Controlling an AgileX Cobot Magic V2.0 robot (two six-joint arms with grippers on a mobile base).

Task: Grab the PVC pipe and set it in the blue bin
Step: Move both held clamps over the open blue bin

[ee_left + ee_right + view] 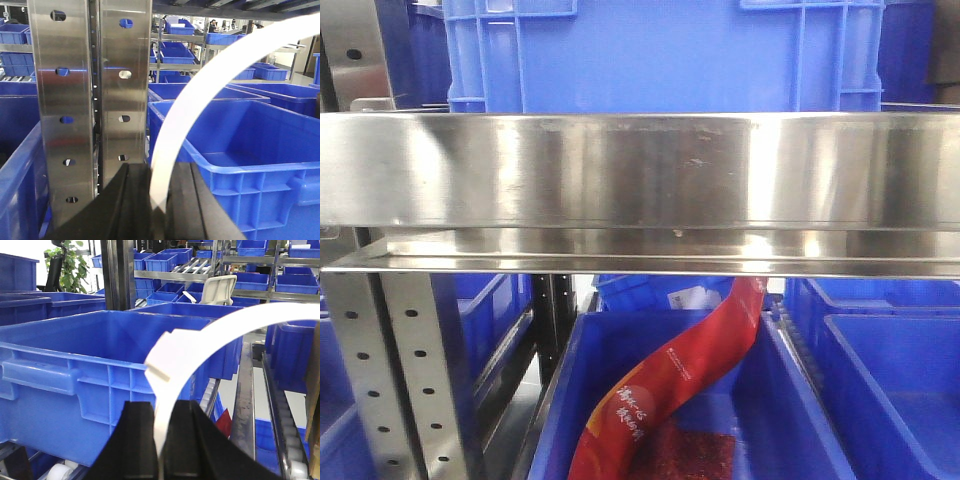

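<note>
Arcing up beside the blue bin (260, 167), the PVC pipe (172, 130) is clamped at its ends by the left hand (160, 171) and right hand (161, 409), apparently light and springy, so end grips suit it.

Perforated steel upright (65, 100) stands just left of left gripper (160, 205); racking (175, 36) w/ blue crates far ahead. Beyond right gripper (162, 440): potted plant (70, 265) upper left, roller track (280, 410) lower right. Lighting bright.
</note>
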